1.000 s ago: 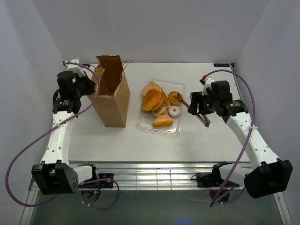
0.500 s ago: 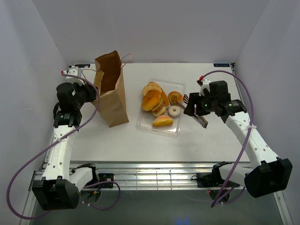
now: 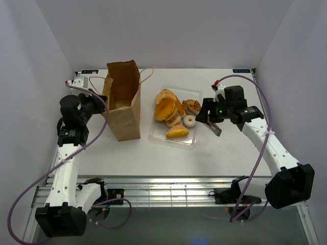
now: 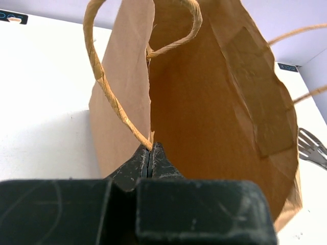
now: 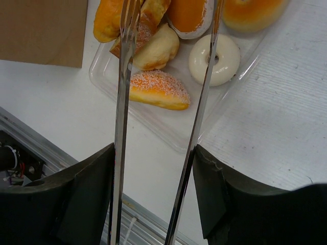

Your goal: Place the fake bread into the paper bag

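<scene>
The brown paper bag (image 3: 124, 102) stands open at the left. My left gripper (image 3: 101, 104) is shut on its left rim; in the left wrist view the jaws (image 4: 150, 152) pinch the paper edge at the base of a string handle (image 4: 110, 97). The fake bread (image 3: 166, 108) lies in a clear tray (image 3: 173, 139): orange buns, a white ring doughnut (image 5: 214, 58), a sugared orange wedge (image 5: 158, 91) and a pale roll (image 5: 156, 50). My right gripper (image 3: 208, 116), part open, holds the thin metal tongs (image 5: 121, 102), whose spread arms reach over the tray.
White walls close in the table on the left, back and right. The tongs' forked tip (image 4: 311, 148) shows past the bag in the left wrist view. The metal rail of the table's near edge (image 5: 30, 138) lies below the tray.
My left gripper has pulled back toward the near side, still holding the bag's rim, and the bag has shifted and stands straighter. My right gripper has moved left, bringing the tongs over the tray.
</scene>
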`<state>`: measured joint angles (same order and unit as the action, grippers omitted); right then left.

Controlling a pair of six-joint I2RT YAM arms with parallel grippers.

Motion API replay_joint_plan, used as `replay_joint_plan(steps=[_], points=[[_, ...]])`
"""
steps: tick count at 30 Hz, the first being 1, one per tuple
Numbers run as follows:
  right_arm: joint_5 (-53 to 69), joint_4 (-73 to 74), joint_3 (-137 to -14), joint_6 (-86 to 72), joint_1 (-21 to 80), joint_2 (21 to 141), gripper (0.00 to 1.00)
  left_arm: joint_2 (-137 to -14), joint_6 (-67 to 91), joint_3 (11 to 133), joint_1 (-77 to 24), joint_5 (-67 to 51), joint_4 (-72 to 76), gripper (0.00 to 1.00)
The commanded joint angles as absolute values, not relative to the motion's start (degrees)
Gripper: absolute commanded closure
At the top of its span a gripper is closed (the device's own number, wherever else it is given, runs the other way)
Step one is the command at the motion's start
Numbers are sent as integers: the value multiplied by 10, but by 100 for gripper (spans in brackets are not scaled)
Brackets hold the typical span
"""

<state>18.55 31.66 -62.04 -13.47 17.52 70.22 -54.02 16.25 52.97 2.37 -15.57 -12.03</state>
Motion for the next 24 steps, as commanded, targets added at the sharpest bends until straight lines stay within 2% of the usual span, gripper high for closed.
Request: replay_joint_plan(steps=[1, 17, 24], points=[[204, 275, -618, -153, 188, 712, 36, -520, 169, 527, 20, -167, -111, 100], [202, 206, -599, -185, 229, 771, 37, -519, 168, 523, 10, -143, -121, 100], [210, 197, -590, -189, 230, 774, 42, -520, 166, 523, 10, -138, -121, 100]])
